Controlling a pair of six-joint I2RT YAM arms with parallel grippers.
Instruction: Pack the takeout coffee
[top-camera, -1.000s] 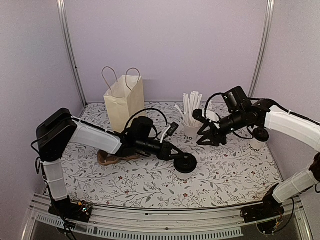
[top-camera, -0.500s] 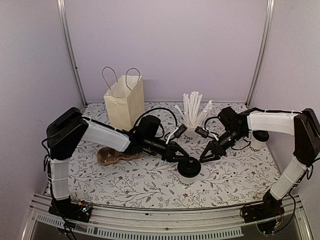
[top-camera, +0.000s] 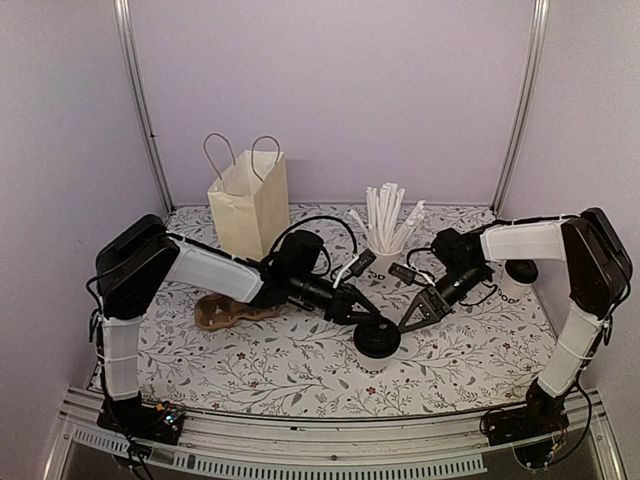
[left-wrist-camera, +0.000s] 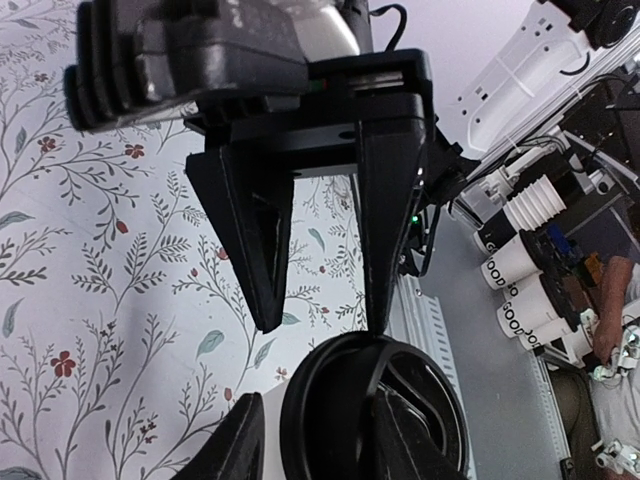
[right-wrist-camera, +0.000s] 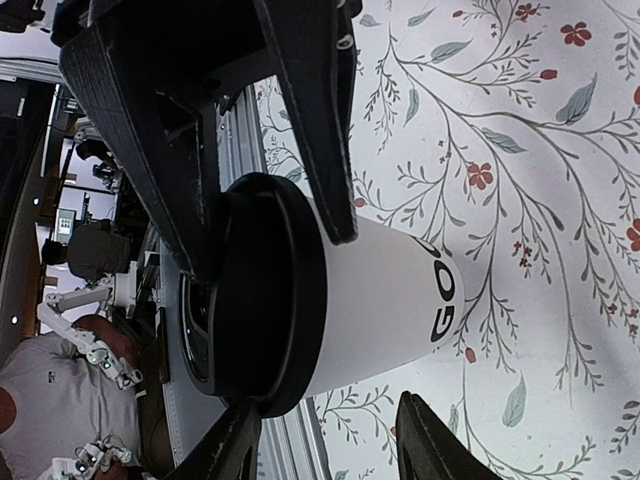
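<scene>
The takeout coffee (top-camera: 377, 340), a white cup with dark lettering (right-wrist-camera: 390, 290) and a black lid (left-wrist-camera: 320, 400), stands on the flowered table near the front middle. My left gripper (top-camera: 368, 322) reaches in from the left and straddles the lid's rim. One finger lies across the lid's top, the other sits beside the cup wall, and a thin white strip shows between that finger and the rim (left-wrist-camera: 318, 395). My right gripper (top-camera: 408, 320) hangs open just right of the cup. Its fingers flank the cup's side without touching it (right-wrist-camera: 328, 402).
A cream paper bag (top-camera: 250, 205) with handles stands at the back left. A white cup of long straws (top-camera: 385, 230) is behind the coffee. Another lidded cup (top-camera: 518, 275) sits at the right edge. A brown flat object (top-camera: 225, 313) lies under my left arm.
My right gripper has dropped down to the coffee. The coffee shifted a little right and nearer with my left gripper, whose jaws widened slightly.
</scene>
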